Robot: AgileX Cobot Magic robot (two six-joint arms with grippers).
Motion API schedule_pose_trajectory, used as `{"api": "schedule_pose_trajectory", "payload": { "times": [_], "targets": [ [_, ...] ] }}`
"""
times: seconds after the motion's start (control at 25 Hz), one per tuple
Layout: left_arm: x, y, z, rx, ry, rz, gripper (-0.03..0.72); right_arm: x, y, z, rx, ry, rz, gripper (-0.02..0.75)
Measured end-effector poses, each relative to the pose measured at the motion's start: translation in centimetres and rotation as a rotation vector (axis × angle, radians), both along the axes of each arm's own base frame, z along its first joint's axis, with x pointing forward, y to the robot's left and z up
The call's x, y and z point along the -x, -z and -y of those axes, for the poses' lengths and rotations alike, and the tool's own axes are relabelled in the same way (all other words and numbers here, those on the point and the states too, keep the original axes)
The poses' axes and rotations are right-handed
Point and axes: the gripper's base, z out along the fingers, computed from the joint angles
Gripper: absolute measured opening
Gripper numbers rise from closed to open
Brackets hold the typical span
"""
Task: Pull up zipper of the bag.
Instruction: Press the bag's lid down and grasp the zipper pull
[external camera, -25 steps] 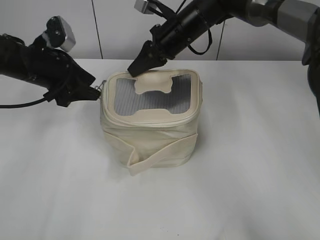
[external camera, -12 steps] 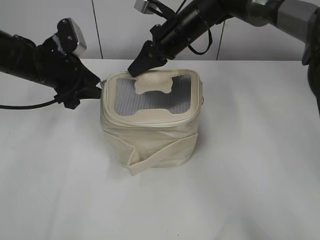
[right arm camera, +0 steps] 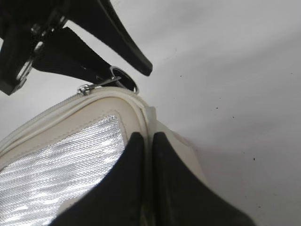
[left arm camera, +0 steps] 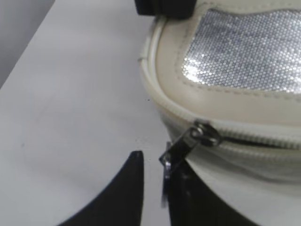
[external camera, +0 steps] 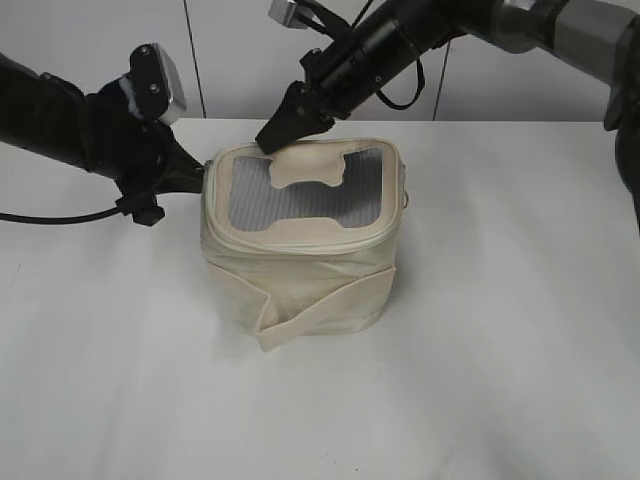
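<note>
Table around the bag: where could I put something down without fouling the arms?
Bare table in front of the bag and to its right. Crowded at its back-left corner, where the left gripper and right gripper meet it.

Lab or robot test bench, not home. Plain white table (external camera: 500, 330), bare and even. Behind it, pale grey panelled wall (external camera: 230, 60) with vertical seams. Two black robot arms with wrist cameras over table. Trailing black cable (external camera: 50, 215) at left.

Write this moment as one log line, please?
left fingers: closing, around zipper pull | right fingers: pinching bag lid rim | zipper: slider at left corner
</note>
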Motion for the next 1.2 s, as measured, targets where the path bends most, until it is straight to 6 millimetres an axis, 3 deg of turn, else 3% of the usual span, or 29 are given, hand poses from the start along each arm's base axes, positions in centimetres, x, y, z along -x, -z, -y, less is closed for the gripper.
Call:
{"api": "schedule_pose_trajectory", "payload": {
  "times": [0.08,0.16,0.4,0.72,1.2],
  "targets": [
    [0.1,0.1,0.1,-0.017,0.019,0.000,0.030,0.0,0.0,0.0,0.000,0.000,0.000,0.031],
    [0.3,0.2,0.0,-0.034,0.023,-0.015,-0.003,0.0,0.0,0.0,0.001,0.003,-0.003,0.031],
    [1.1,0.2,-0.5,-0.059,-0.085,-0.185,-0.008,0.0,0.0,0.0,0.002,0.015,-0.018,0.031],
    [3.5,-3.0,-0.8,-0.028,-0.148,-0.339,-0.008,0.0,0.0,-0.1,0.006,0.053,-0.062,0.031],
    [11.1,-3.5,0.2,-0.033,-0.185,-0.334,-0.008,0.6,-0.1,-0.9,-0.005,0.089,-0.139,0.030]
  ]
}}
